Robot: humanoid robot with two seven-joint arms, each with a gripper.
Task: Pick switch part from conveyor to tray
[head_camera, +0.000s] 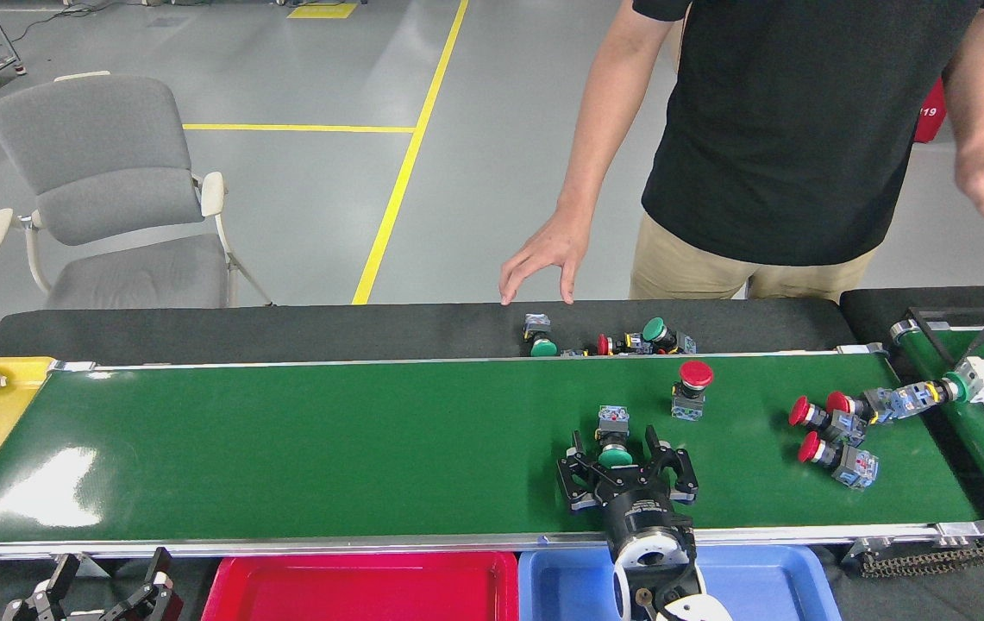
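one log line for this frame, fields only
right gripper: open around green switch | left gripper: idle | conveyor | blue tray: empty

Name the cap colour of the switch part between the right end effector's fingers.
Green, on the switch part; head view.

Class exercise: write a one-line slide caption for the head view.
Right gripper open around a green-capped switch part on the conveyor, near a person's hand.

grey chair (103, 194) on glossy grey floor (302, 216) with yellow lines (405, 164)
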